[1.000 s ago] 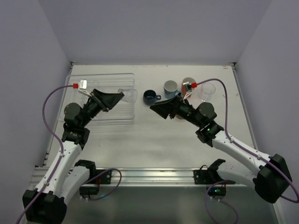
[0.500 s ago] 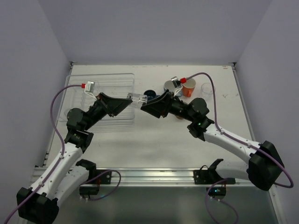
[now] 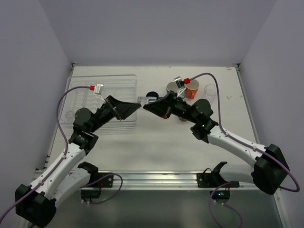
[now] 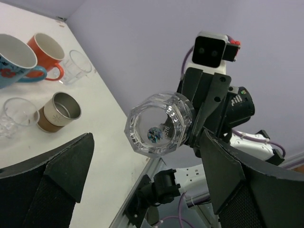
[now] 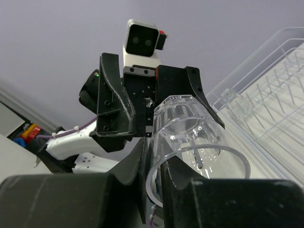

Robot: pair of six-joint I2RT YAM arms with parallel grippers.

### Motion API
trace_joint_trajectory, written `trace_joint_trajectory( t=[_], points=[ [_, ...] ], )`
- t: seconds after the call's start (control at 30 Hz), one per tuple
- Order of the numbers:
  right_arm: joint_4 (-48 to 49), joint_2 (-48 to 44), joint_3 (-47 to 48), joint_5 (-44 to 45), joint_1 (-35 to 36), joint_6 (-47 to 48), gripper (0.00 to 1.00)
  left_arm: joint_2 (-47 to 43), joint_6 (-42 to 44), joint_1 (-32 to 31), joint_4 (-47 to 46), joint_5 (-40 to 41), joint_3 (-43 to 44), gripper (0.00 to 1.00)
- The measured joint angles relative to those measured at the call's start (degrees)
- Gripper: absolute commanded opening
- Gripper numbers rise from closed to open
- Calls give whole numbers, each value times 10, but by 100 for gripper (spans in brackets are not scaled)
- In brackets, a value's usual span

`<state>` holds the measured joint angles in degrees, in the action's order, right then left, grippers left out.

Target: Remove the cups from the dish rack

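Plain lavender walls (image 3: 156,28) on three sides; white table (image 3: 156,147); metal rail (image 3: 152,178) along its near edge

Robotics lab test cell, not a home. Bare white tabletop (image 3: 156,142) was boxed in by plain pale-violet panel walls (image 3: 156,28). Two white-and-black robot arms (image 3: 237,145) stood bolted to a silver aluminium rail (image 3: 156,178) at the near edge; thin purple cables (image 3: 61,102) looped from them.

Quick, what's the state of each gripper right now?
Left gripper: open, fingers spread either side of the cup, not gripping it.
Right gripper: closed on the rim of the clear cup.
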<state>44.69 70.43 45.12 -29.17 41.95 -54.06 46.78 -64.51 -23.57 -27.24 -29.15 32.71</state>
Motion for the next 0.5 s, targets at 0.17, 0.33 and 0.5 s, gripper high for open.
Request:
trace_joint_trajectory(
  t=[0.17,0.33,0.5],
  points=[
    [-143,-75,0,57,-3,72,0,-19,92,-1,120,43,60,100],
    [-370,-143,40,148,-56,174,0,-72,225,-1,255,116,132,100],
    [-574,-137,95,268,-178,257,0,-119,322,-1,339,173,136,100]
  ],
)
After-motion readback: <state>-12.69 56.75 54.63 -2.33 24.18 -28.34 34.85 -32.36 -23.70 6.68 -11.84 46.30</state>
